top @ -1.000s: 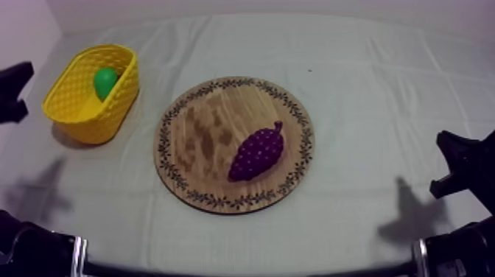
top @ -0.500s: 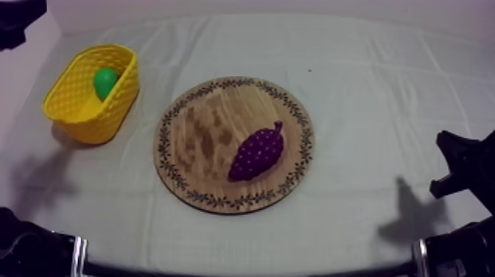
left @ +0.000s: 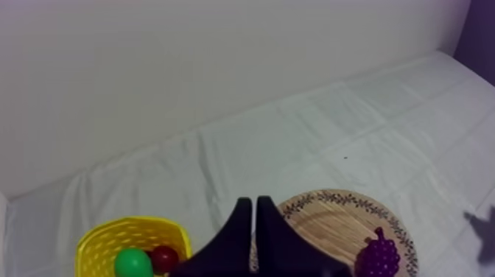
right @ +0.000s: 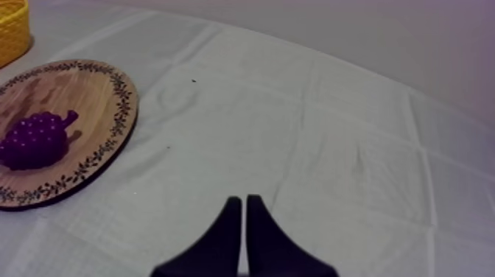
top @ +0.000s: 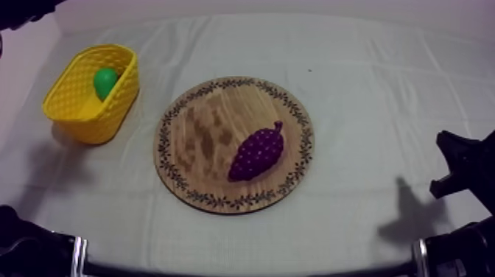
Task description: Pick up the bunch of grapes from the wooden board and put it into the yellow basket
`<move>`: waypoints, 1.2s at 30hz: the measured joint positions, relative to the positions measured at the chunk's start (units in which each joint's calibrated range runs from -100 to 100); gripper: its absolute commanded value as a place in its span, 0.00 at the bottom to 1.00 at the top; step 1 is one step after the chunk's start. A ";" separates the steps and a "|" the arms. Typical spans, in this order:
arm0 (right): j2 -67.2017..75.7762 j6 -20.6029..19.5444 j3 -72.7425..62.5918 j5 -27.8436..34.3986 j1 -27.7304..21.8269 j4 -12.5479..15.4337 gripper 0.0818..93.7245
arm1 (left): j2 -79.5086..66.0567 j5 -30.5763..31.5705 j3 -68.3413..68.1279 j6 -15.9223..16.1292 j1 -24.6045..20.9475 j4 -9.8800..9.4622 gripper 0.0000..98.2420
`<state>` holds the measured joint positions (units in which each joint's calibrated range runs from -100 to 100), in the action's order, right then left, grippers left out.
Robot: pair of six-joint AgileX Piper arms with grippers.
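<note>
The purple bunch of grapes (top: pixel 256 152) lies on the right half of the round wooden board (top: pixel 202 121) in the middle of the table. The yellow basket (top: pixel 57 92) stands at the far left and holds a green fruit (top: pixel 105 81) and a small red fruit (left: pixel 163 258). My left gripper (left: pixel 254 210) is shut on nothing, high above the table's left edge; its arm (top: pixel 22 9) sits at the top view's upper left corner. My right gripper (right: pixel 244 205) is shut too, low at the right side (top: pixel 458 168), well clear of the grapes (right: pixel 35 138).
Grey-white cloth (top: pixel 368 88) covers the table, with open room to the right of the board and behind it. A pale wall (left: pixel 221 66) rises behind the table's far edge.
My left arm has risen from the left edge to the upper left corner, and its shadow has slid toward the basket. The right arm, grapes and basket have not moved.
</note>
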<state>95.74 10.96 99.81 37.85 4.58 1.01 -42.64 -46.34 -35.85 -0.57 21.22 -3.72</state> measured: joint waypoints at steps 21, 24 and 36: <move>0.00 0.00 0.00 0.00 0.00 0.00 0.00 | 10.18 -3.07 -1.82 -2.60 12.32 -2.19 0.00; 0.00 0.00 0.00 0.00 0.00 0.00 0.00 | 13.98 -4.05 -1.54 -2.57 13.75 -2.19 0.00; 0.00 0.00 0.00 0.00 0.00 0.00 0.00 | 32.08 -6.28 4.60 -4.29 16.91 -1.77 0.26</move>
<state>95.74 10.96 99.81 37.85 4.58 1.01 -10.56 -52.63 -31.25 -4.86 38.13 -5.49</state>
